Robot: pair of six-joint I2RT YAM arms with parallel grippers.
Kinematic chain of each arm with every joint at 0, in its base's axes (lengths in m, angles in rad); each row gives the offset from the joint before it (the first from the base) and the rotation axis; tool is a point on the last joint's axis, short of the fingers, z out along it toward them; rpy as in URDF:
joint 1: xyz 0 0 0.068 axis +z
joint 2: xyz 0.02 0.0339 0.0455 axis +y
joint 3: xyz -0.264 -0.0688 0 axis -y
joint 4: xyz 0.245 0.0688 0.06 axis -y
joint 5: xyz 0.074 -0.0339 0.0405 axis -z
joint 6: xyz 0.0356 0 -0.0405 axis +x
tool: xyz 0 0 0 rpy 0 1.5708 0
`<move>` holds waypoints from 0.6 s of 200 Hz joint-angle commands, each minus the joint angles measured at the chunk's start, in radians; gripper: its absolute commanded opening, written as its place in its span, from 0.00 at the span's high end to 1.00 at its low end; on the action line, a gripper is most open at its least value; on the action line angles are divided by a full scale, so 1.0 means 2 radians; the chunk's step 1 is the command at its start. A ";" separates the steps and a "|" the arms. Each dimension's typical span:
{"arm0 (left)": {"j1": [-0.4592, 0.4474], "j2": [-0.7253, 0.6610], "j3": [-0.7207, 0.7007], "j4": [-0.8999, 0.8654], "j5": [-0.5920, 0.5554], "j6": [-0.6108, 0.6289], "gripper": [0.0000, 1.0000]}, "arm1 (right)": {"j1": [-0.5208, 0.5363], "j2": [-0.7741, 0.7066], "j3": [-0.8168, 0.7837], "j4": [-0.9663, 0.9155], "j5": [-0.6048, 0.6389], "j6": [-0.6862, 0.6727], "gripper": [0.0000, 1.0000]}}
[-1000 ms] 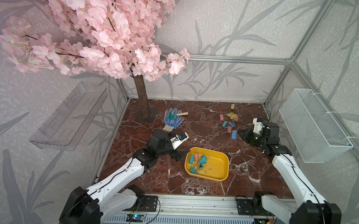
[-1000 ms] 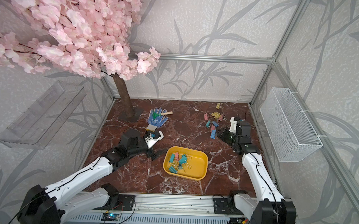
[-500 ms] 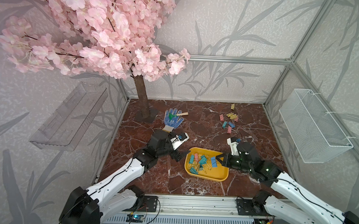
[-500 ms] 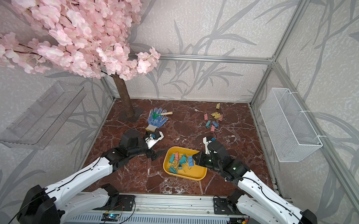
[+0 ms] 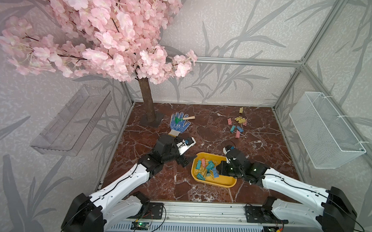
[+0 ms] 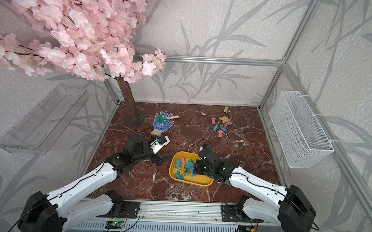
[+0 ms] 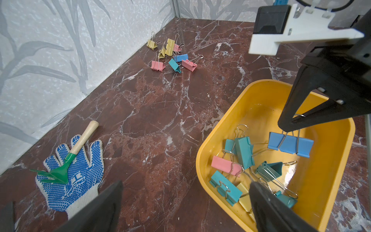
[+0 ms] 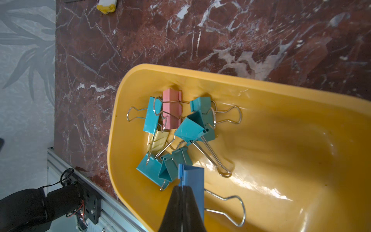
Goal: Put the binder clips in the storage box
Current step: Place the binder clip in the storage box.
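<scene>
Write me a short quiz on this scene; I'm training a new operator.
1. True or false: the right pincer grips a blue binder clip over the storage box.
2. What lies on the glove? A: green rake; B: spoon; C: nothing.
3. Fill in: the left pincer stands ____.
Key: 1 true; 2 A; 3 open.

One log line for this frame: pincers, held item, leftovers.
right pincer: shut on blue binder clip over storage box | left pincer: open, at box edge | loose clips: clustered on table
</scene>
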 commanded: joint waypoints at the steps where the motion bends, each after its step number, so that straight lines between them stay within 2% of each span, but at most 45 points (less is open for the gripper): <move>1: -0.002 -0.007 -0.005 -0.001 0.000 0.006 0.00 | 0.010 0.004 -0.011 -0.014 0.018 -0.015 0.92; 27: -0.003 -0.006 -0.006 0.000 -0.001 0.006 0.00 | 0.013 0.007 0.008 -0.034 0.014 -0.036 0.84; 36: -0.003 -0.006 -0.007 0.001 0.001 0.005 0.00 | 0.012 0.005 0.023 -0.050 0.021 -0.045 0.77; 48: -0.003 -0.006 -0.006 0.002 0.005 0.004 0.00 | 0.012 0.001 0.045 -0.069 0.048 -0.061 0.68; 64: -0.003 -0.012 -0.006 0.002 0.006 0.002 0.00 | -0.004 -0.007 0.078 -0.077 0.089 -0.100 0.67; 92: -0.003 -0.023 -0.009 0.009 0.005 -0.002 0.00 | -0.124 0.011 0.144 -0.062 0.058 -0.154 0.67; 103: -0.004 -0.024 -0.004 0.011 0.005 -0.011 0.00 | -0.179 0.036 0.165 -0.049 0.048 -0.164 0.67; 120: -0.004 -0.024 -0.004 0.016 0.005 -0.024 0.00 | -0.258 0.094 0.200 -0.032 0.001 -0.164 0.66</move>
